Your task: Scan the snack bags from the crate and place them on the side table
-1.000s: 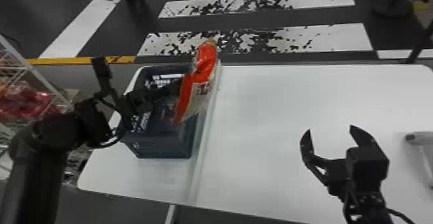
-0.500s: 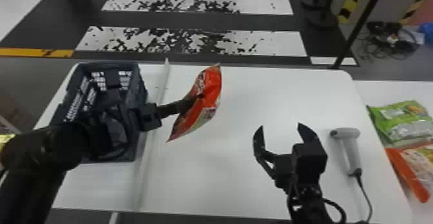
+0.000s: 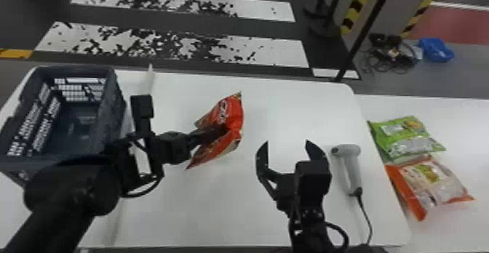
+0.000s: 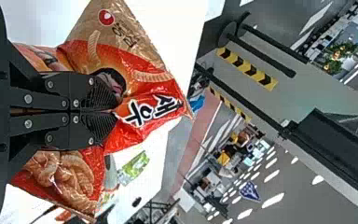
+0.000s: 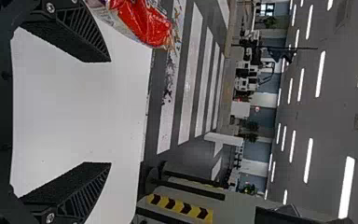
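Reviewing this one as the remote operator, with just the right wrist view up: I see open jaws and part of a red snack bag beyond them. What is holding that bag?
Observer: The left gripper has its jaws shut on the red bag.
Operator: Thanks. Where is the scanner?
Observer: The scanner lies on the white table, to the right of the right gripper.
Operator: And what is on the side table?
Observer: A green bag and an orange bag lie next to each other on the side table.
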`<state>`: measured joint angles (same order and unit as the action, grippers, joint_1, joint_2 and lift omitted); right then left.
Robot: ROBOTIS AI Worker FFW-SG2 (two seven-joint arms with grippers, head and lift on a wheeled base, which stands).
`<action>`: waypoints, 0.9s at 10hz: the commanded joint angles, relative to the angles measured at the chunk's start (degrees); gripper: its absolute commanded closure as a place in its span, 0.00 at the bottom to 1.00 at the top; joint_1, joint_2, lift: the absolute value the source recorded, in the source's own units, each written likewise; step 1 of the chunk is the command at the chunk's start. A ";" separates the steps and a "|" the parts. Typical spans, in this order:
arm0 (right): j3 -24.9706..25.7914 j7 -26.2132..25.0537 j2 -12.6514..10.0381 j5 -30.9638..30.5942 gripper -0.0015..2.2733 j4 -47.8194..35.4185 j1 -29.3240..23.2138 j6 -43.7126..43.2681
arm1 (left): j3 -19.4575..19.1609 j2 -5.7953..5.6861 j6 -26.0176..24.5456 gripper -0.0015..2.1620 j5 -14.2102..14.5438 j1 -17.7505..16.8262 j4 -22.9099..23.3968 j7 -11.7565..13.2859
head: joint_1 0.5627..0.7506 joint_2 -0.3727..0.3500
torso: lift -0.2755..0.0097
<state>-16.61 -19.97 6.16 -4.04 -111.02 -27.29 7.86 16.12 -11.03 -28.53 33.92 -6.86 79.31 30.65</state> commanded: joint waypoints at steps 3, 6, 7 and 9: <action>0.09 -0.16 -0.36 0.00 0.04 -0.07 -0.04 0.19 | 4.71 1.45 8.00 0.00 -0.96 -0.17 -3.46 -2.09 | 0.70 0.28 | 0.79; 0.17 -0.43 -0.45 0.00 0.04 -0.34 -0.22 0.19 | 5.24 1.45 8.52 0.01 -0.96 0.18 -2.93 -2.35 | 0.70 0.24 | 0.79; 0.26 -0.51 -0.45 0.00 0.04 -0.34 -0.22 0.37 | 4.89 1.37 8.35 0.01 -0.96 0.53 -2.49 -2.44 | 0.70 0.24 | 0.79; 0.17 -0.43 -0.54 0.00 0.04 -0.34 -0.22 0.37 | 4.45 1.28 8.00 0.01 0.45 0.71 -2.49 -2.26 | 0.70 0.24 | 0.79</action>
<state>-16.43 -20.39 5.69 -4.04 -111.36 -27.51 8.22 20.79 -9.75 -20.27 33.56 -6.18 76.81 28.40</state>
